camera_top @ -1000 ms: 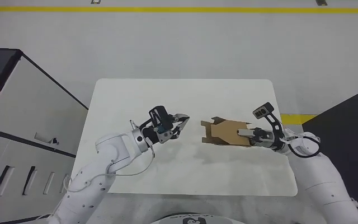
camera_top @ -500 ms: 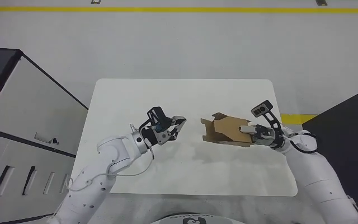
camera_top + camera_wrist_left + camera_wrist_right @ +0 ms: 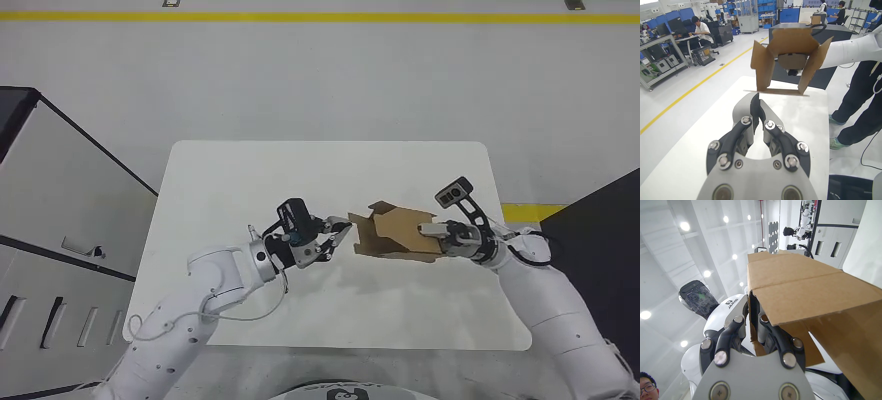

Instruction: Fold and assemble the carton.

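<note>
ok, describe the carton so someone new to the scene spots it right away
On the white table, look to the half by the right arm. The carton is held over it in the right gripper. It is the only brown cardboard there, open-ended, flaps splayed toward the left gripper.

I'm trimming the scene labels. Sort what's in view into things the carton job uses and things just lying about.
In the job: carton, held over the table; right gripper, shut on its flap; left gripper, at its open end.
Just there: grey cabinet beside the table; yellow floor line.
</note>
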{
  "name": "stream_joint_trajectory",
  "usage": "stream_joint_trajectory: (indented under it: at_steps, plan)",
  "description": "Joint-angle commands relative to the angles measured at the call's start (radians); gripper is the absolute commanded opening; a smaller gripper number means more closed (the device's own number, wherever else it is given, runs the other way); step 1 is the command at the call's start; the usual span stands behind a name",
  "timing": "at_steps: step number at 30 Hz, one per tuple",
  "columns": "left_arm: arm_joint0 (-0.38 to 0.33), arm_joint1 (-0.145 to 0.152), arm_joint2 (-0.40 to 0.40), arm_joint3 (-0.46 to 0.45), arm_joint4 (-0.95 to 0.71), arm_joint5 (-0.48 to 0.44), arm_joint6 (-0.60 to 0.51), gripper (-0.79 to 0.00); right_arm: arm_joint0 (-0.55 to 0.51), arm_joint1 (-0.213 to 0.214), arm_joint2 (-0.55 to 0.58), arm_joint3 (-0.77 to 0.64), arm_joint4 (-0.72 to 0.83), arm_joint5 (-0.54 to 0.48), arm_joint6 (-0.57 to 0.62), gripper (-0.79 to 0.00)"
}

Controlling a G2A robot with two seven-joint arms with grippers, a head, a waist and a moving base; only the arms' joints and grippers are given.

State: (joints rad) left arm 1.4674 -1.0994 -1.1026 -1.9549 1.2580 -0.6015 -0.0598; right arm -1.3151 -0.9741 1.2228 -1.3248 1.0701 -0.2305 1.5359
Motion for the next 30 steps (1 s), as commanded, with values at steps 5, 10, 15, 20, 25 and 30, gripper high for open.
stream_joint_trajectory:
  at_steps: [5,10,15,20,25,30]
  plan:
    - [-0.021,-0.004,0.025,-0.002,0.004,-0.008,0.000,-0.785,0.009,-0.008,-0.012,0.009,-0.018,-0.001,-0.007,-0.785]
    - [-0.023,-0.005,0.033,-0.007,0.003,-0.008,-0.001,-0.785,0.008,-0.012,-0.011,0.008,-0.027,-0.003,-0.018,-0.785]
    - [-0.021,-0.005,0.039,-0.017,0.004,-0.008,-0.005,-0.785,0.000,-0.016,-0.005,0.003,-0.024,-0.003,-0.036,-0.785]
    - [-0.016,-0.004,0.043,-0.027,0.006,-0.005,-0.009,-0.785,-0.011,-0.020,0.003,-0.005,-0.015,-0.002,-0.055,-0.785]
    - [-0.012,-0.004,0.053,-0.038,0.011,-0.009,-0.010,-0.785,-0.022,-0.022,0.012,-0.017,-0.015,0.004,-0.060,-0.785]
    - [-0.015,-0.006,0.066,-0.042,0.013,-0.012,-0.008,-0.785,-0.031,-0.024,0.018,-0.031,-0.022,0.011,-0.061,-0.785]
